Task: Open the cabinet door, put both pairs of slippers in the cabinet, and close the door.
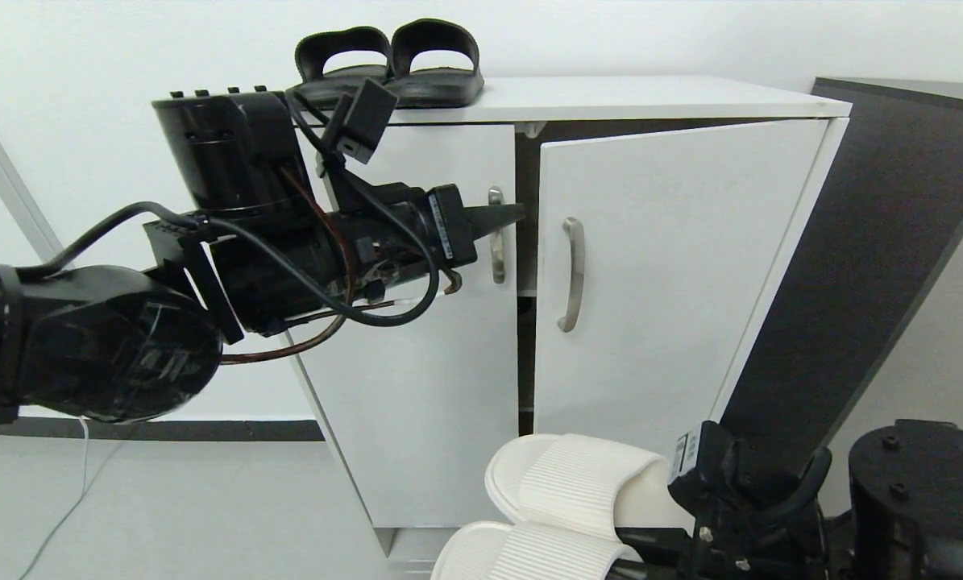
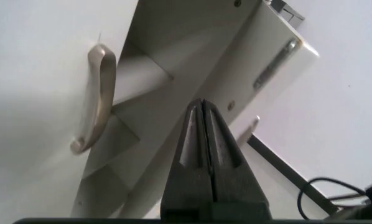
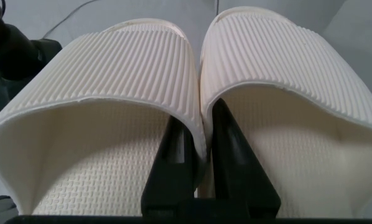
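**Nosing Into the Door Gap With a Pair in Hand**

Watching the left gripper (image 1: 515, 214), we see its fingers pressed tight together with nothing between them. The tip sits in the dark gap between the two doors, just beside the left door's handle (image 1: 496, 235). The cabinet (image 1: 650, 97) is only cracked open; a sliver of shelf shows through the gap. The black slippers (image 1: 388, 64) sit on the cabinet top at its left end, heels at the front edge, right above that arm. Down below, near the cabinet's bottom front edge, the right gripper (image 3: 198, 118) is clamped on the white slippers (image 1: 570, 491), pinching the two inner walls where the pair meets.

Here's what worries us. A closed tip has no hold on the door, so it could skid off the edge and leave the door barely moved. The wrist rides close under the black pair, and a lift could knock them off the top. And the white pair hangs from thin, soft walls: one bump against a slightly open right door (image 1: 658, 274) and we judge a slipper could peel free.
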Robot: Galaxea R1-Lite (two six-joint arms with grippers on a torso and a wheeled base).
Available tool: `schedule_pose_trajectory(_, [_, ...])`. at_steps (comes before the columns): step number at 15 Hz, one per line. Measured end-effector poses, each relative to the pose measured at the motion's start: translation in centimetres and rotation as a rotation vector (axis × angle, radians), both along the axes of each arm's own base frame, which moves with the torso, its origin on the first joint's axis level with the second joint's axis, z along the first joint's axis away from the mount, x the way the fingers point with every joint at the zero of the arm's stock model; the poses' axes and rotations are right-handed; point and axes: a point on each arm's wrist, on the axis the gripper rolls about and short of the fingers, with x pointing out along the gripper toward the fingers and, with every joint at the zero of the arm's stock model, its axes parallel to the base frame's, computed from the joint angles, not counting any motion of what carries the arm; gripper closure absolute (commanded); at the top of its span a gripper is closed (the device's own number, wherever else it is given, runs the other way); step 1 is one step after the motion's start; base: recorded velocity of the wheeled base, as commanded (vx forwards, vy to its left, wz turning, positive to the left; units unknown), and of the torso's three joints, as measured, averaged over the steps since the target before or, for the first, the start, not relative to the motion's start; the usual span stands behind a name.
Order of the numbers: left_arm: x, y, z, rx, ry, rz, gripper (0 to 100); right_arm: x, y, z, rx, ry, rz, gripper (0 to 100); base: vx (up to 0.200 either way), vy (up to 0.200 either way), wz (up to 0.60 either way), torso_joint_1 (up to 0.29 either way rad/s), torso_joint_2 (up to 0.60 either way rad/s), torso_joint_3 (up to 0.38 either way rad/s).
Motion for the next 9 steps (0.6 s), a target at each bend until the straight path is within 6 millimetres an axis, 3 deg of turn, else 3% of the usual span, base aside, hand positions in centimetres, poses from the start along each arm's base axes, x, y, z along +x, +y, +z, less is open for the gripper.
schedule_pose_trajectory(6, [1.5, -1.3, -0.1, -0.004, -0.002, -0.009, 100, -0.7, 0.4, -0.3, -0.010, 0.006, 0.035, 100, 0.000, 0.000, 0.00, 0.000, 0.00, 0.000])
schedule_pose_trajectory(9, [1.5, -1.9, -0.5, -0.001, 0.004, -0.014, 100, -1.0, 0.4, -0.4, -0.014, 0.010, 0.045, 100, -0.200, 0.000, 0.00, 0.004, 0.00, 0.004])
